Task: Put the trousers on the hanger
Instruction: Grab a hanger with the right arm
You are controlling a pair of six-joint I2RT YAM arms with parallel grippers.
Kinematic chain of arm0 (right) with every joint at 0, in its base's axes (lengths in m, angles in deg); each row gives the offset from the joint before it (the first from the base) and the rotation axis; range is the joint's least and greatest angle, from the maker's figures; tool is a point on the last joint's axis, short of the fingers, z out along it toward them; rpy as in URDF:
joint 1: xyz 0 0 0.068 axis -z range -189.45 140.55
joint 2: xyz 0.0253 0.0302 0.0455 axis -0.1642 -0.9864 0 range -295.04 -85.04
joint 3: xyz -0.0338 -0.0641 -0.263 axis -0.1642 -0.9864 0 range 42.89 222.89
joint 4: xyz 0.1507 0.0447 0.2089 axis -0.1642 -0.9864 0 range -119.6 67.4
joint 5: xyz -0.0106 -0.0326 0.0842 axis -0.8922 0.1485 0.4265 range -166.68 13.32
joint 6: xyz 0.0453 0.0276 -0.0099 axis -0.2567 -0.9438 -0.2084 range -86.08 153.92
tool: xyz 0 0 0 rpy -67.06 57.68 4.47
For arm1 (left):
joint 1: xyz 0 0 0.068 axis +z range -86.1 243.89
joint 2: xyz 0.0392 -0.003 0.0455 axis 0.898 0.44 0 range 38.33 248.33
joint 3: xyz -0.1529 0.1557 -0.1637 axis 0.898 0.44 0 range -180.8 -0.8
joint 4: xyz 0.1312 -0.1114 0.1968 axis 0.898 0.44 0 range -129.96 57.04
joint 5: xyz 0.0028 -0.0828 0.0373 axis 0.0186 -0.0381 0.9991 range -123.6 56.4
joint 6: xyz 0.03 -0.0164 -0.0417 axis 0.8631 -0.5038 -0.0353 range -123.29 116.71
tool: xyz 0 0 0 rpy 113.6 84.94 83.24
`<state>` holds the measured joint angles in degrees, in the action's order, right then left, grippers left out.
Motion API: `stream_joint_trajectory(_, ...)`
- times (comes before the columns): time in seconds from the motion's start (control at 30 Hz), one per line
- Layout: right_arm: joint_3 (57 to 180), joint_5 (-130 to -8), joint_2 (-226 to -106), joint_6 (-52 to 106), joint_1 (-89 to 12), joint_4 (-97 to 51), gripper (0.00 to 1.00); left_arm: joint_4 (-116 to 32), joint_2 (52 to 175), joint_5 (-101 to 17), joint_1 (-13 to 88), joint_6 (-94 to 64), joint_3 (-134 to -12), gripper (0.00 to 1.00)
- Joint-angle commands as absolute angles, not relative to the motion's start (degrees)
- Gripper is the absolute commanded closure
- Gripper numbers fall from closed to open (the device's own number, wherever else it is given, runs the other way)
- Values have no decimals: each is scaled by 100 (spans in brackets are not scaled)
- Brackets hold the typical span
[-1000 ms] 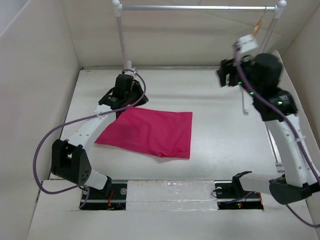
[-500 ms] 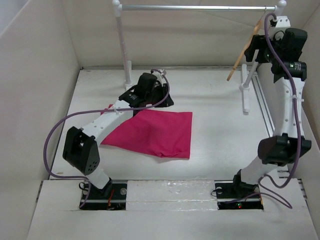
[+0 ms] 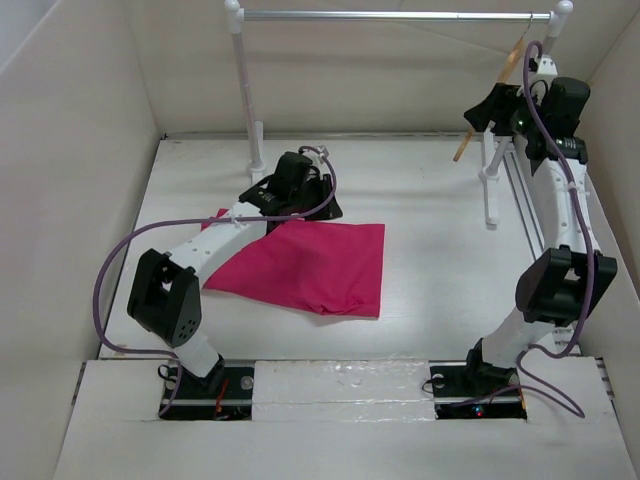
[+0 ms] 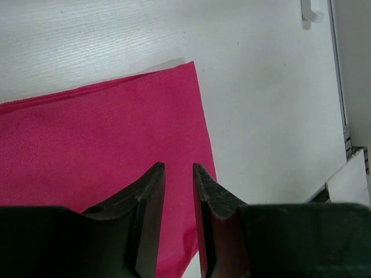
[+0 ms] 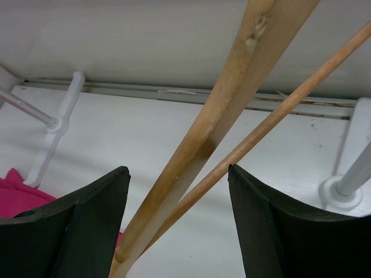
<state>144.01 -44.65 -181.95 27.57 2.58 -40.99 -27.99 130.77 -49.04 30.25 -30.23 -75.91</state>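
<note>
Hanging place: the thin light-tan wooden hanger is at the far right, with its top up by the right end of the white-posted rack's grey metal rail. Its hook is too small to make out.
Hanger axis: it is tilted, with its long axis slanting from the rail down and to the left, and its lower tip hangs free above the desk.
Right end effector: the fingers are spread wide. The hanger's thick wooden arm and thin rod both pass between them, and neither finger is seen touching the wood.
Trousers' place: the magenta-pink soft cloth trousers lie flat on the desk, left of centre and well apart from the hanger.
Trousers' axis: they are folded into a rough rectangle whose long side runs left to right, slightly skewed. Which end is the waist cannot be told.
Left end effector: it hovers over the far part of the cloth near a corner, with the fingers drawn close and a slim gap between them. No fabric is seen pinched.
Progress: this looks like an early stage, since neither the cloth nor the hanger is gripped.
Left to do: gripping the hanger, lifting the trousers, and draping them over the hanger's rod.
</note>
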Motion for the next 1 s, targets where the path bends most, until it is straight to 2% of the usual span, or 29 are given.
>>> stream_joint_trajectory(0.0, 14125, -4126, -18005, 2382, 285, -3158, 26, -2950, 13088, -4969, 3032, -3028, -7594, 77)
stream_joint_trajectory(0.1, 13765, -3994, -17953, 2172, 285, -2685, 34, -2906, 13105, -4969, 3032, -3019, -7726, 77)
stream_joint_trajectory(0.17, 13545, -3872, -17909, 2048, 285, -2437, 42, -2871, 13123, -4969, 3032, -3010, -7796, 77)
stream_joint_trajectory(0.3, 13368, -3818, -17777, 1916, 338, -2006, 67, -2818, 13123, -5012, 3032, -3019, -7937, 77)
stream_joint_trajectory(0.5, 13386, -3792, -17540, 2064, 338, -2013, 88, -2739, 13184, -5021, 3032, -3019, -8103, 76)
stream_joint_trajectory(0.6, 13482, -3783, -17364, 2275, 338, -2224, 90, -2460, 13246, -5021, 3032, -2957, -8541, 73)
stream_joint_trajectory(0.73, 13448, -3827, -17066, 2425, 338, -2506, 92, -2238, 13229, -5206, 2980, -2887, -9316, 57)
stream_joint_trajectory(0.97, 12642, -3380, -16653, 2268, 400, -2314, 97, -2211, 13413, -5626, 2725, -3141, -10634, 49)
